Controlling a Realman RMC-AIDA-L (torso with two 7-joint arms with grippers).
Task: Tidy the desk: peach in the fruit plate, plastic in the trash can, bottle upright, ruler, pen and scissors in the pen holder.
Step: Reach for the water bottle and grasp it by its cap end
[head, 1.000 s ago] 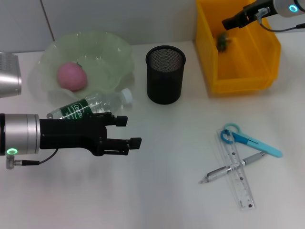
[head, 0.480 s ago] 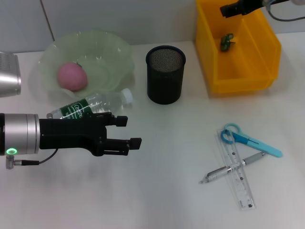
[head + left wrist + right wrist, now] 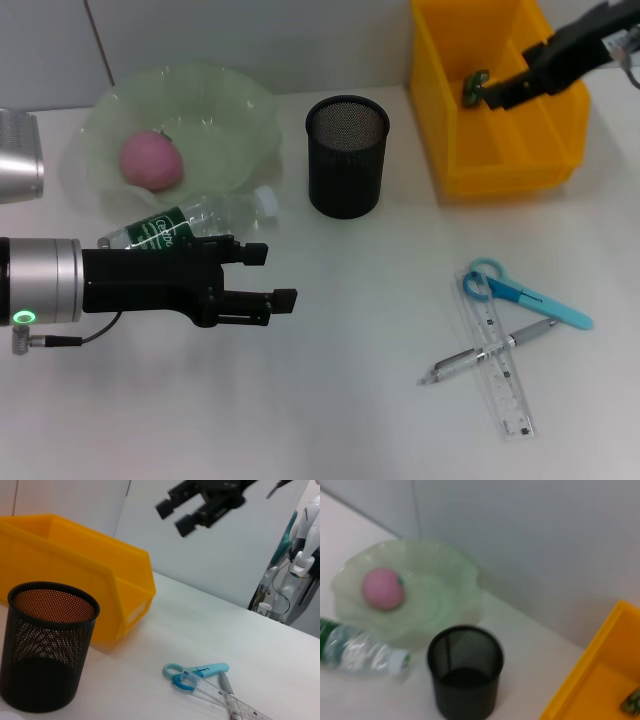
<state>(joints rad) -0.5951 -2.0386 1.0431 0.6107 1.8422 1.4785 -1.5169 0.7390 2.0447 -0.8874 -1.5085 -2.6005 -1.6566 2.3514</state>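
The desk (image 3: 350,420) carries, from biggest down: the yellow trash can (image 3: 495,100) at the far right with a scrap of green plastic (image 3: 473,86) already lying inside it, the pale green fruit plate (image 3: 180,135) at the far left holding the peach (image 3: 152,159), the black mesh pen holder (image 3: 346,155) between them, and the bottle (image 3: 190,225) on its side just in front of the plate, touching its rim. The bottle's long axis runs across the desk, cap toward the pen holder. The left hand (image 3: 260,275) hovers just in front of the bottle, fingers spread fully open and empty, pointing along the same line as the bottle; it is by far the nearer hand for standing the bottle up. The right hand (image 3: 497,95) hangs over the trash can, fingers parted and holding nothing. Scissors (image 3: 525,292), ruler (image 3: 495,365) and pen (image 3: 487,352) lie crossed in a heap at the near right, well apart from the pen holder.
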